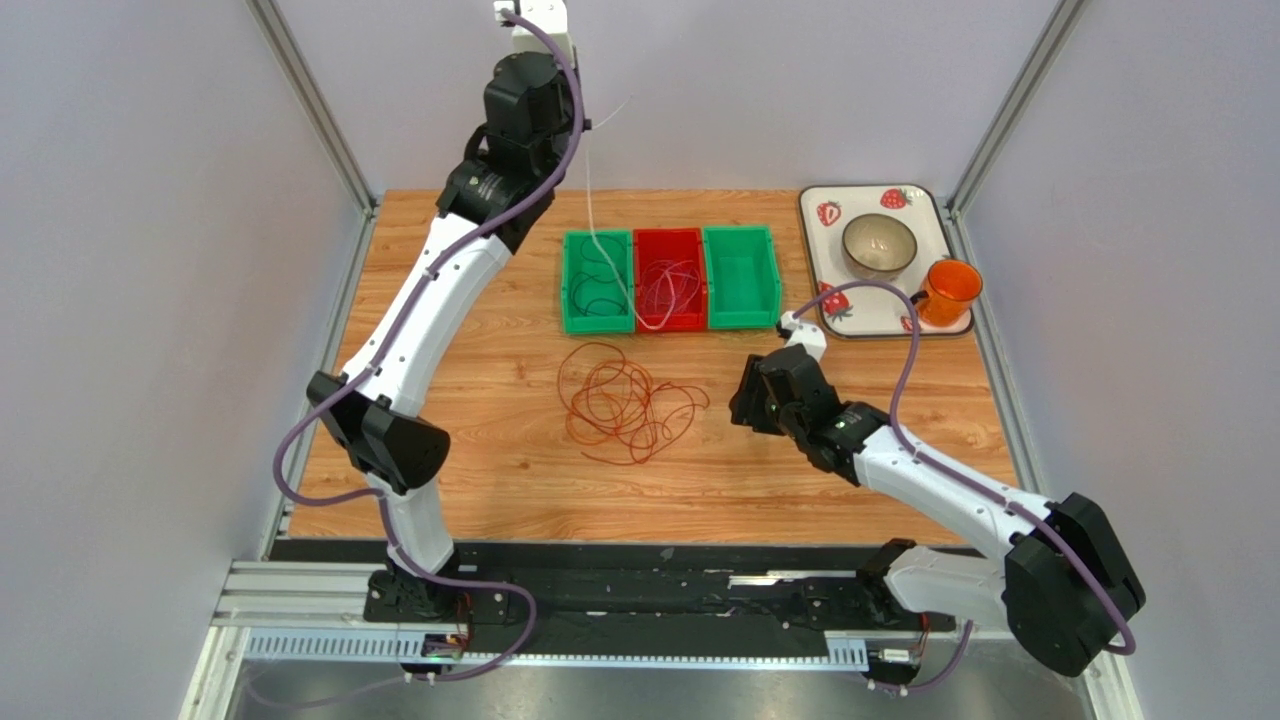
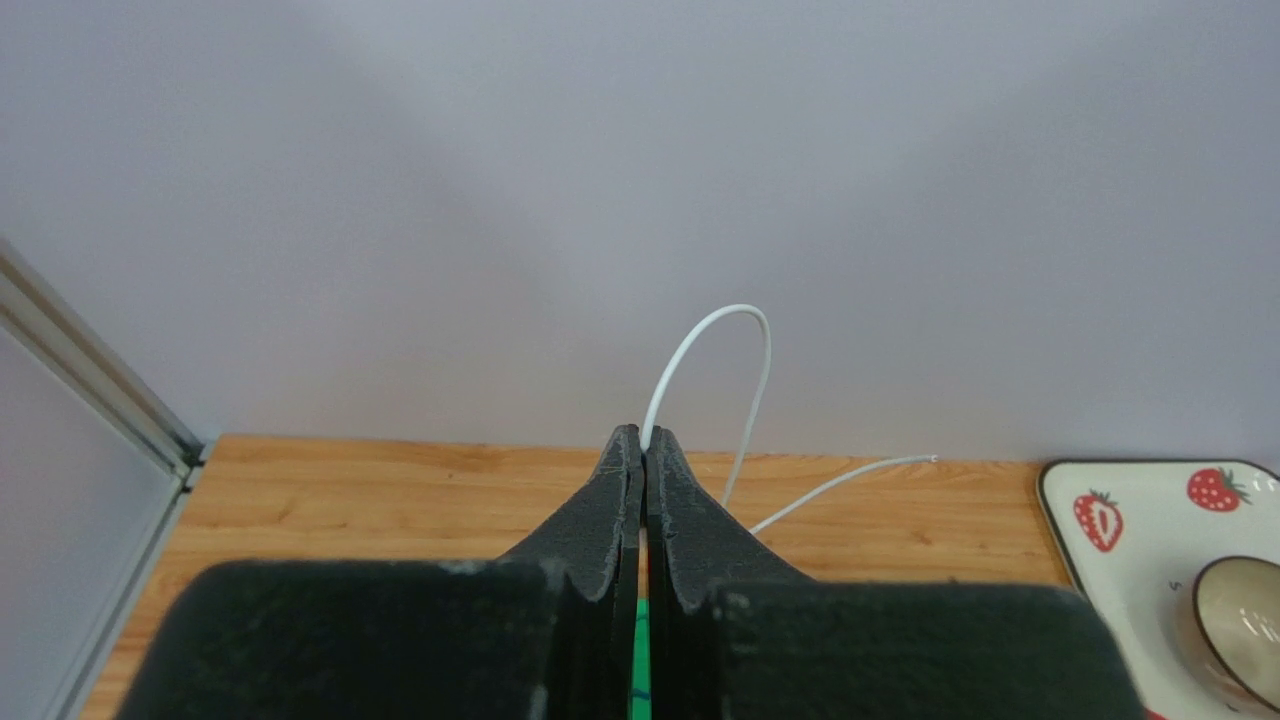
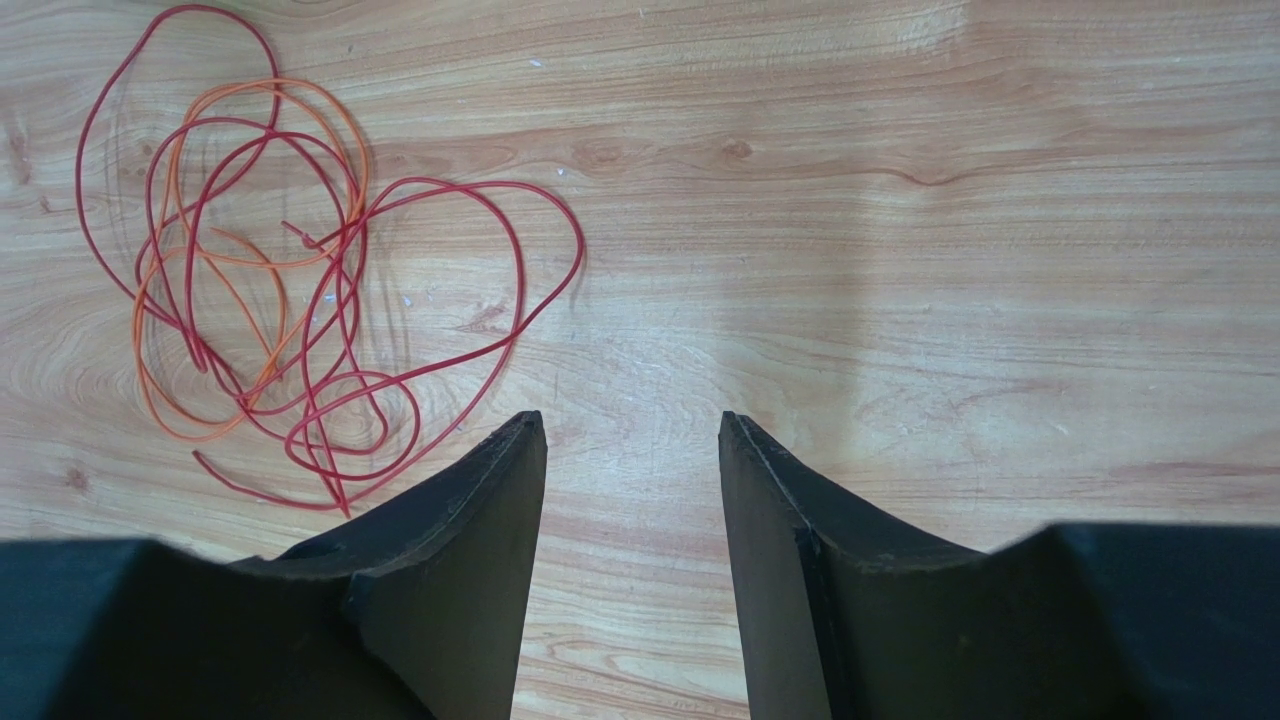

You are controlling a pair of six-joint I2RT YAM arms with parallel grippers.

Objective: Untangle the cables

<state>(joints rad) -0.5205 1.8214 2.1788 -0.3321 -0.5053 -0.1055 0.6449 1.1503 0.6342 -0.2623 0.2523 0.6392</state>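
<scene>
A tangle of red and orange cables (image 1: pixel 624 402) lies in loose loops on the wooden table, in front of the bins; the right wrist view shows this tangle (image 3: pixel 271 255) at upper left. My left gripper (image 1: pixel 519 15) is raised high at the back. In its wrist view the left gripper (image 2: pixel 643 435) is shut on a white cable (image 2: pixel 721 338) that arcs up from the tips. That white cable (image 1: pixel 591 195) hangs down to the bins. My right gripper (image 3: pixel 631 428) is open above bare wood, right of the tangle, holding nothing. It (image 1: pixel 756 393) hovers low.
Three bins stand in a row: a left green bin (image 1: pixel 568 278) with a dark cable (image 1: pixel 601 293), a red bin (image 1: pixel 670 233) with loops of cable (image 1: pixel 676 285), a right green bin (image 1: pixel 742 278). At back right, a strawberry tray (image 1: pixel 819 203) carries a bowl (image 1: pixel 879 240) and an orange cup (image 1: pixel 950 285).
</scene>
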